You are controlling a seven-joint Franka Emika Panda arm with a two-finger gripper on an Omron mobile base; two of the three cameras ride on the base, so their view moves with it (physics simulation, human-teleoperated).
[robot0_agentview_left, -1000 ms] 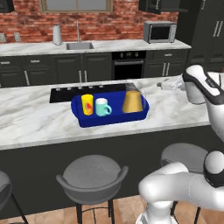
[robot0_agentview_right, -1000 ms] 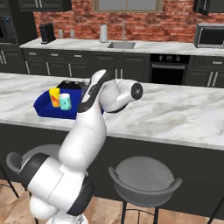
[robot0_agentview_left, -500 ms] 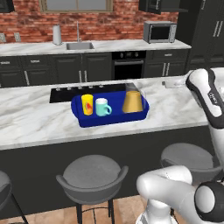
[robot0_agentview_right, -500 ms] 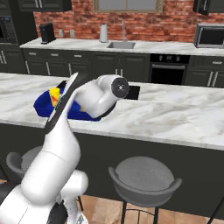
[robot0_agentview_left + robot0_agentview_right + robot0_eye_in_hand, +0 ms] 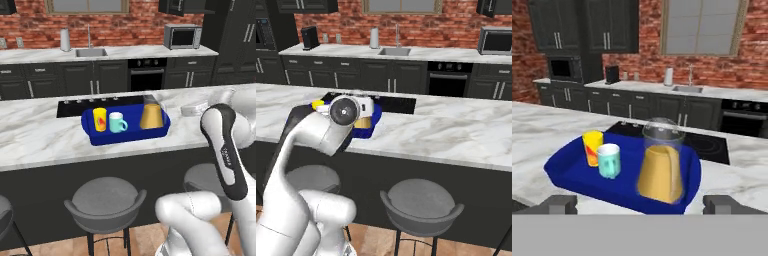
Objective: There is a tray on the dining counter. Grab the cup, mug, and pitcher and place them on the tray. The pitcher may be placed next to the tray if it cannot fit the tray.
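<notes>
Hand view: fingers spread and empty above marble dining counter, blue tray ahead, brick wall behind.

Smooth rendered surfaces: marble, brick, plastic-looking ware.

The tray looks like smooth deep-blue plastic with a faint sheen; the yellow cup and the teal mug on it look matt and smooth, like plastic or glazed ware. The pitcher has an opaque amber lower part with a soft gloss and a clear, glass-like top. The dining counter has a polished white-grey marble top over a matt dark base. The stool at its near side has a matt grey seat. The far wall is rough red brick, and the microwave looks like brushed metal.
</notes>
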